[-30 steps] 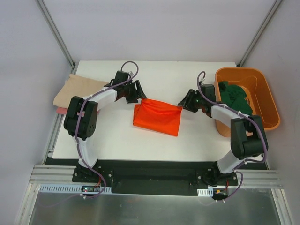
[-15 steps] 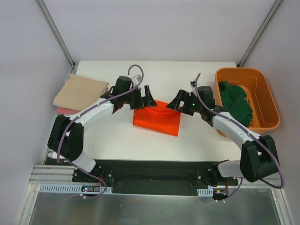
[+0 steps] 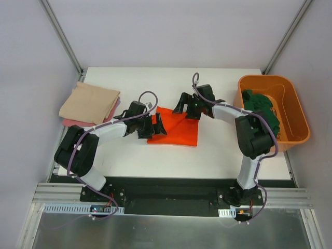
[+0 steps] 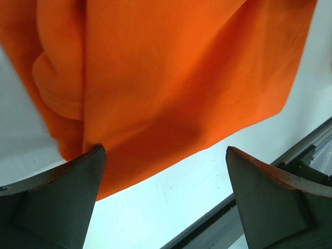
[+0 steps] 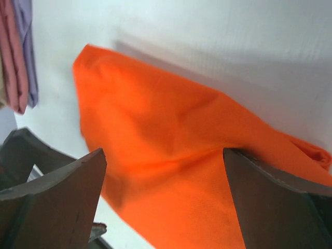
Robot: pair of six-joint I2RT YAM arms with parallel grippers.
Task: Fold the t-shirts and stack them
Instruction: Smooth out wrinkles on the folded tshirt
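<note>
Five t-shirts: orange [image 3: 176, 129], beige [image 3: 88, 101], purple, pink [image 3: 72, 123], green [image 3: 259, 109]; one bin [image 3: 264, 78]; two arms, left [image 3: 109, 128] and right [image 3: 225, 110].

Rigid orange plastic bin [image 3: 291, 106] at the right edge of the white table [image 3: 171, 83]

No legible text, label, brand, number or sign anywhere in these views.

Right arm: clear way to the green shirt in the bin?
Probably yes: the right gripper is open, and the green shirt lies uncovered in the open-topped bin beside that arm.
</note>
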